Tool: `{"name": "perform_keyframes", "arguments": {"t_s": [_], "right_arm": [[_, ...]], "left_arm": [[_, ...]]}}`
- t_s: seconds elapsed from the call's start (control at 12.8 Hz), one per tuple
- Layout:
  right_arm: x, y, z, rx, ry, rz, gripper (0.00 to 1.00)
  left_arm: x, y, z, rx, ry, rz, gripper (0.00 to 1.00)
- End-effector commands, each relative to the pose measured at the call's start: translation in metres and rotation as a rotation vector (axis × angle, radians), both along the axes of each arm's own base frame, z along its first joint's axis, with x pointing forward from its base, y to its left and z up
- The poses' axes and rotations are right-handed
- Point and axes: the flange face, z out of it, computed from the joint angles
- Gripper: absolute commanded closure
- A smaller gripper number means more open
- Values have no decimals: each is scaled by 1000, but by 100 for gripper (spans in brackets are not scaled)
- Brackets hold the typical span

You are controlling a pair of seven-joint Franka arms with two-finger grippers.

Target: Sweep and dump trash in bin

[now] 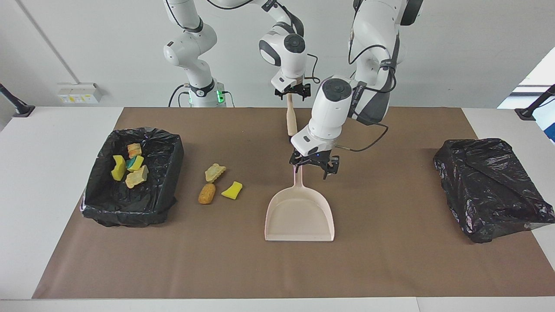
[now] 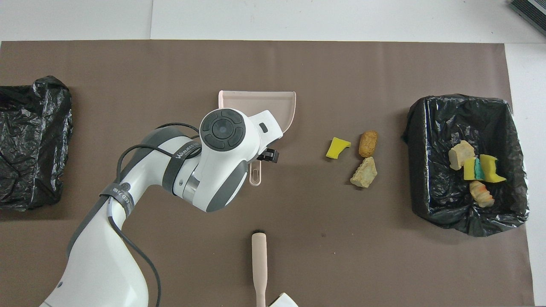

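The lined bin (image 1: 134, 173) at the right arm's end holds four trash scraps (image 1: 129, 167); three more scraps (image 1: 219, 184) lie on the mat between it and the dustpan (image 1: 300, 214). The right gripper (image 1: 292, 92) hangs over the brush (image 1: 291, 121), its jaws spread around the handle top; the left gripper (image 1: 314, 167) is low over the dustpan's handle, fingers spread either side; a second black bag (image 1: 490, 186) sits at the left arm's end.

You are in a robotics lab: two white arms (image 1: 195, 52) mounted at a paper-covered table (image 1: 390, 260), against bare white walls.
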Motion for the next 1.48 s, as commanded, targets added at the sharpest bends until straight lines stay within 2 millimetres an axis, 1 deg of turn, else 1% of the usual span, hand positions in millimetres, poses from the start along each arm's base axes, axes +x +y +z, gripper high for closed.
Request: {"name": "perform_keyframes", "arguments": {"t_s": [0.0,0.08,0.16,0.23,0.31,0.39,0.47,0.55,0.62,0.7,0.78,0.86,0.93,1.01,1.09,1.17,1.32,1.4], "right_arm": [[3,-8,-3,24,-8,-36,0],[6,-8,-4,29,-13,-39,0],[7,-8,-5,36,-20,-37,6],[8,-7,-5,40,-23,-37,18],[8,-7,-5,40,-23,-37,36],[7,-7,-4,42,-25,-32,56],[7,-9,-6,42,-27,-22,80],[7,-8,-6,47,-31,-21,100],[9,-9,-7,43,-32,-25,100],[14,-8,-11,33,-32,-29,100],[26,-9,-9,32,-29,-49,100],[35,-9,-6,28,-22,-58,100],[45,-13,4,14,1,-72,100],[57,-17,19,-7,18,-77,100],[73,-25,41,-36,13,-69,100],[91,-35,61,-63,18,-72,100],[124,-56,93,-118,22,-57,100],[141,-70,99,-152,27,-47,100]], "left_arm": [[-6,-8,-1,-11,-29,16,0],[-8,-11,-7,-7,-23,12,5],[-9,-11,-8,-5,-20,10,19],[-9,-11,-9,-2,-16,10,39],[-10,-9,-13,5,-7,11,55],[-16,-10,-20,16,8,5,64],[-17,-9,-22,23,17,5,72],[-17,-9,-20,22,15,5,82],[-18,-6,-14,25,19,4,98],[-16,1,-9,39,34,-1,100],[-14,6,0,46,25,-20,100],[-13,12,9,51,17,-76,100],[-9,24,21,64,14,-145,100],[-5,42,34,82,18,-210,100],[-3,53,41,97,32,-279,100],[0,66,47,106,35,-310,100],[14,98,60,113,19,-455,100],[21,114,65,114,12,-529,100]]}}
